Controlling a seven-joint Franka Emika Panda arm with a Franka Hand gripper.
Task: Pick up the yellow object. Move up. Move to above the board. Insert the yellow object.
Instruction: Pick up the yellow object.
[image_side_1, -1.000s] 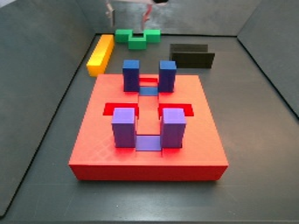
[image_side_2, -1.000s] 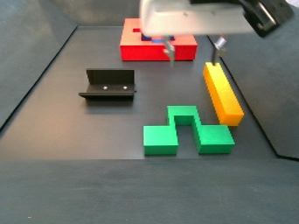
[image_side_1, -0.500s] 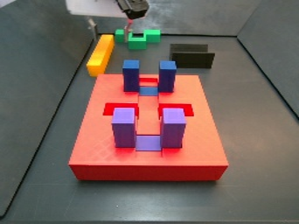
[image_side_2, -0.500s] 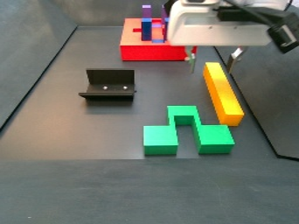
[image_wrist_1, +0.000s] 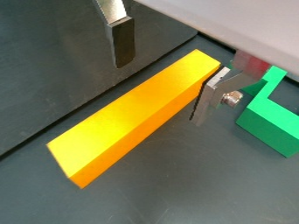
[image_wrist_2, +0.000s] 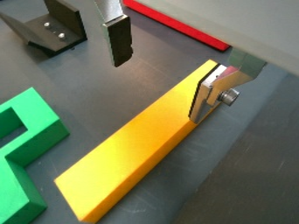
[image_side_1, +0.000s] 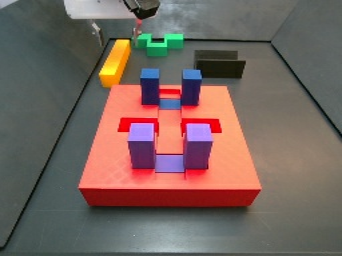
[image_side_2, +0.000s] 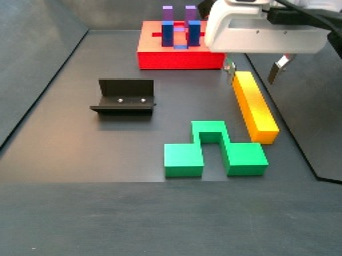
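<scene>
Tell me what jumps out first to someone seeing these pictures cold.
The big red board with its blue and purple upright blocks fills the middle of a side view. Next comes the long yellow bar lying flat on the dark floor beside the green notched block. The open gripper hovers over the bar's middle, one finger on each side, not yet closed on it.

Gripper (image_wrist_2: 162, 68) straddles bar's middle from above; notched block (image_side_2: 214, 148) beside bar, board (image_side_2: 179, 53) beyond.
</scene>
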